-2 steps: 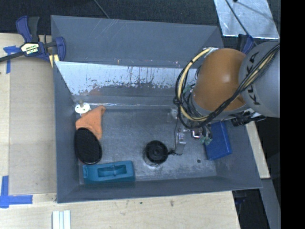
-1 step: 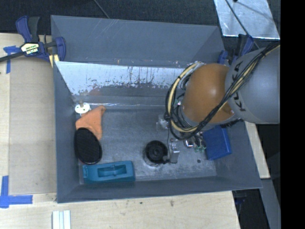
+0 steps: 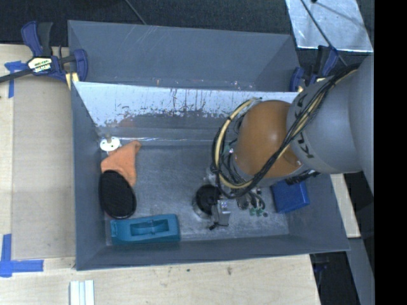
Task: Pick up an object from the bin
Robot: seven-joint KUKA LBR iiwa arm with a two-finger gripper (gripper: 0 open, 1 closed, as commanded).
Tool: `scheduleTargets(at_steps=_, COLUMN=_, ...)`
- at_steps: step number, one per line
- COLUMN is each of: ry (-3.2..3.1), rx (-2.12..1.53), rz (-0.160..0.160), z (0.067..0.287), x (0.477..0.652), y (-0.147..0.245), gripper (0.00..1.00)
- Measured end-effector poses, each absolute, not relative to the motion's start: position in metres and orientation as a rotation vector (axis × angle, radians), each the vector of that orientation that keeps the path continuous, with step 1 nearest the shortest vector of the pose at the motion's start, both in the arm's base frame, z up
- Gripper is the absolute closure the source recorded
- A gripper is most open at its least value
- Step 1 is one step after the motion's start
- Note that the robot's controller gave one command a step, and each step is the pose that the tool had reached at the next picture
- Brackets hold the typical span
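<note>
My gripper [image 3: 220,216] is low over the bin floor, right of centre and near the front wall, under the arm's orange cover. A small black round thing [image 3: 204,198] lies right against its left side; whether it is gripped is hidden. A blue box-shaped thing [image 3: 290,196] lies just to the right of the gripper, partly under the arm. A teal tape dispenser [image 3: 145,229] lies flat along the front wall, to the gripper's left.
At the left of the bin a black oval thing [image 3: 117,194] lies beside an orange cloth [image 3: 123,161], with a small white piece [image 3: 109,145] behind them. The arm and its cables cover the right middle of the bin.
</note>
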State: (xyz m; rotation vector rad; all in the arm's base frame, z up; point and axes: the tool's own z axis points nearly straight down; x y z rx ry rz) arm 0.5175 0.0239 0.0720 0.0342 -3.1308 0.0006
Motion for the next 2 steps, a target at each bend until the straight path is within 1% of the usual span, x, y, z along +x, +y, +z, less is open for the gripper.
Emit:
scheduleTargets(at_steps=1, ry=-3.131, rx=0.035, rz=0.001, z=0.072, x=0.517, y=0.024, gripper=1.0)
scheduleTargets(at_steps=2, ry=-3.14, rx=0.052, rz=0.0, z=0.123, x=0.508, y=0.02, gripper=1.0)
